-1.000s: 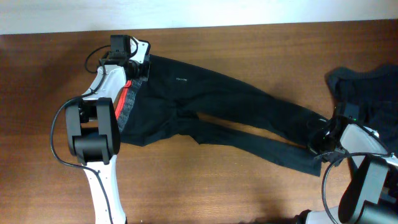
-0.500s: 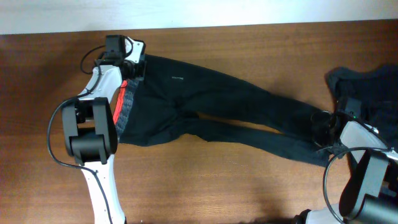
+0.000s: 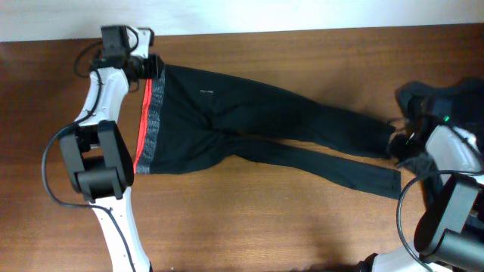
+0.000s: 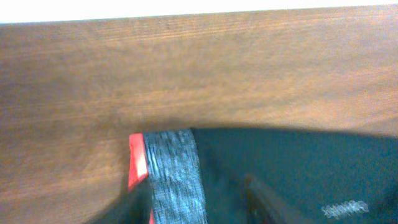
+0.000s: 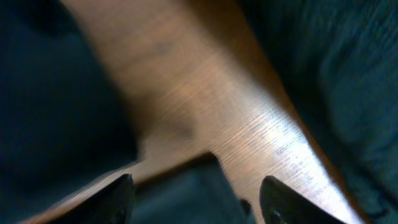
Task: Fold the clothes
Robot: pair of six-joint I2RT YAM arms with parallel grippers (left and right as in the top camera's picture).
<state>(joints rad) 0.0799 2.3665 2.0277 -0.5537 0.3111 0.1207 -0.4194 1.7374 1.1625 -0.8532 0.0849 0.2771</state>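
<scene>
Wooden table [image 3: 249, 227]. Left gripper [image 3: 151, 66]: jaws parted, gripping nothing, over the far corner of the waistband [image 3: 153, 113]. Right gripper [image 3: 398, 143]: jaws wide, empty, at the leg ends. Trousers [image 3: 257, 121]: spread flat, waistband left, legs running right. Dark heap [image 3: 454, 98]: far right.

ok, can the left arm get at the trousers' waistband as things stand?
Probably yes. The left claw hangs open right at the waistband's far corner, and the band lies flat on the table with nothing over it.
</scene>
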